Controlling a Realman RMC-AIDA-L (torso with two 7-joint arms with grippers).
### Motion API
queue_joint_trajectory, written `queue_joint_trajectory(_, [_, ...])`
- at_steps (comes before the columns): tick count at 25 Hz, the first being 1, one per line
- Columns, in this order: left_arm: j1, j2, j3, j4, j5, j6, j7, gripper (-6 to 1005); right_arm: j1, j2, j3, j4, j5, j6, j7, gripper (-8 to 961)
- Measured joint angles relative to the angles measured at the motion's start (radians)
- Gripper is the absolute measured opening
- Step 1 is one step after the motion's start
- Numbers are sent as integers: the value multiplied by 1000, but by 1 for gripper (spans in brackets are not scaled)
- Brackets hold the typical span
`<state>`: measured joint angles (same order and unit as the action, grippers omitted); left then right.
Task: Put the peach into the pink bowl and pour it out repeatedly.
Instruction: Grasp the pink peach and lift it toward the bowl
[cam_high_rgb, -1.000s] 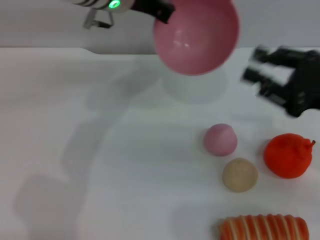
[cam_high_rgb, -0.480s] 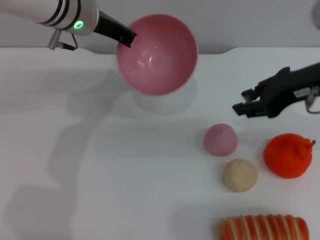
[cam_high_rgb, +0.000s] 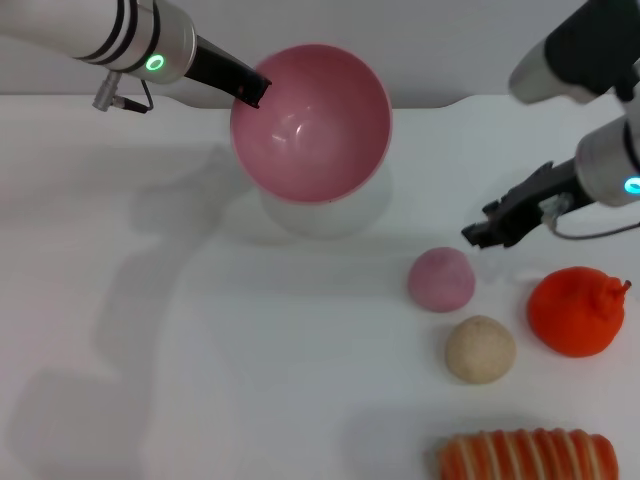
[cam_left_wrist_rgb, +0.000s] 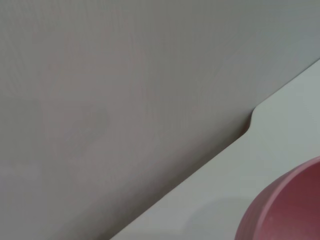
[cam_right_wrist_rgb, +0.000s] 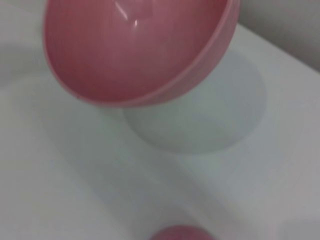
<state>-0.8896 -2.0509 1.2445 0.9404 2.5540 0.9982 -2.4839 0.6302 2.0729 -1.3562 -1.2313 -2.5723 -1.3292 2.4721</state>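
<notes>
The pink bowl (cam_high_rgb: 310, 122) hangs tilted above the far part of the table, its empty inside facing me. My left gripper (cam_high_rgb: 252, 88) is shut on its far-left rim. The bowl also shows in the left wrist view (cam_left_wrist_rgb: 287, 210) and the right wrist view (cam_right_wrist_rgb: 135, 50). The pale pink peach (cam_high_rgb: 441, 279) lies on the table in front and to the right of the bowl, and its top shows in the right wrist view (cam_right_wrist_rgb: 182, 233). My right gripper (cam_high_rgb: 478, 228) is open, just beyond and to the right of the peach, not touching it.
A beige ball (cam_high_rgb: 480, 349) lies just in front of the peach. An orange-red lumpy fruit (cam_high_rgb: 575, 311) sits to its right. An orange-and-white striped item (cam_high_rgb: 528, 456) lies at the front right edge. The white table (cam_high_rgb: 200, 350) ends at a grey wall behind.
My left arm carried the bowl leftward and a little lower, then nearly held still. My right gripper swung down and left toward the peach. The fruits have not moved.
</notes>
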Motion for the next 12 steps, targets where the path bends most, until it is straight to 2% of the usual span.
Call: queue_joint_trajectory(12, [0,-3,0,0,0,-1,4,41,-4,7,-142,130,38,113,11,386])
